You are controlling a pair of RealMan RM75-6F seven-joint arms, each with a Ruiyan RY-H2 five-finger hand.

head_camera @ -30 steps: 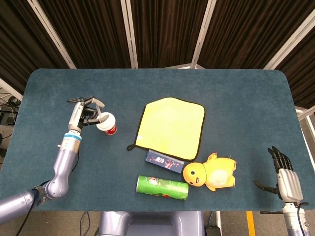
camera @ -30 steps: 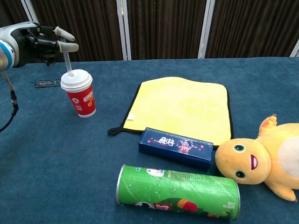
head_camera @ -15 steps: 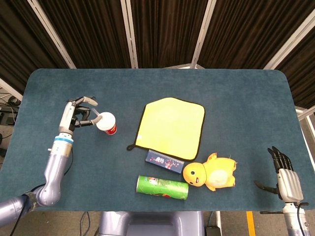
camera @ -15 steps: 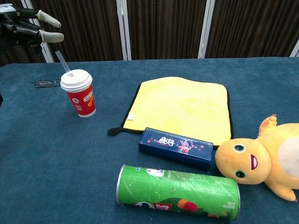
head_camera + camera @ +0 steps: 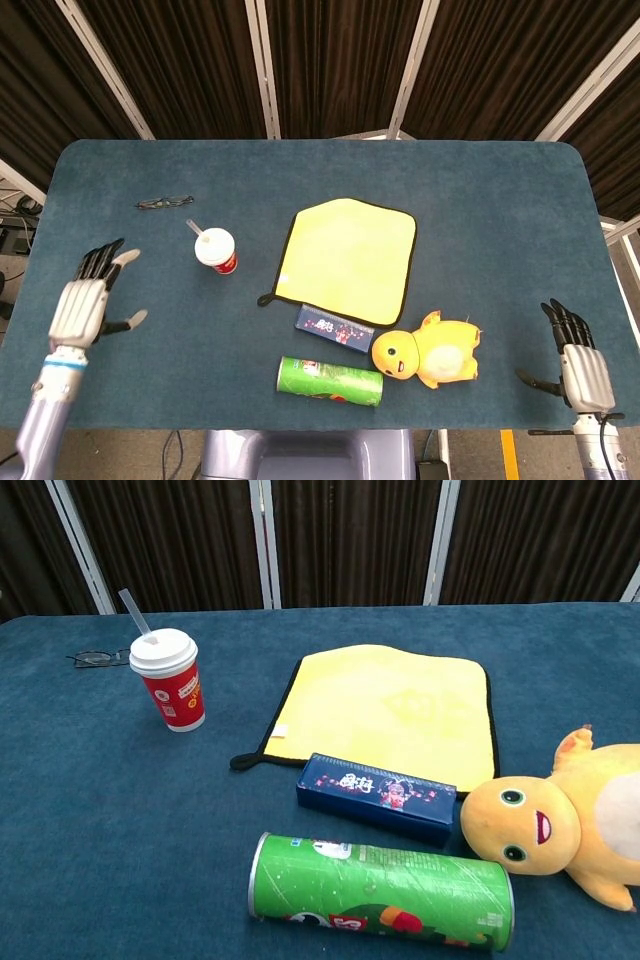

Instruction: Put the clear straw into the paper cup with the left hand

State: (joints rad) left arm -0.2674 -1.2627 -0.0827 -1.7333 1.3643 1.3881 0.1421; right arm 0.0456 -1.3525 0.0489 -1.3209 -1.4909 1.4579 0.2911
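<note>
The red paper cup (image 5: 218,252) (image 5: 175,685) with a white lid stands left of the yellow cloth. A clear straw (image 5: 195,229) (image 5: 133,612) sticks out of its lid, leaning to the left. My left hand (image 5: 88,303) hovers at the table's left front, well away from the cup, its fingers spread and holding nothing. My right hand (image 5: 577,367) rests at the front right corner, fingers spread and empty. Neither hand shows in the chest view.
A yellow cloth (image 5: 348,258) lies mid-table. In front of it are a blue box (image 5: 334,329), a green chip can (image 5: 330,381) on its side and a yellow plush toy (image 5: 428,352). Glasses (image 5: 164,203) lie behind the cup.
My left hand let go of the straw, which stays in the cup, and drew back to the left and toward the table's front edge, leaving the chest view.
</note>
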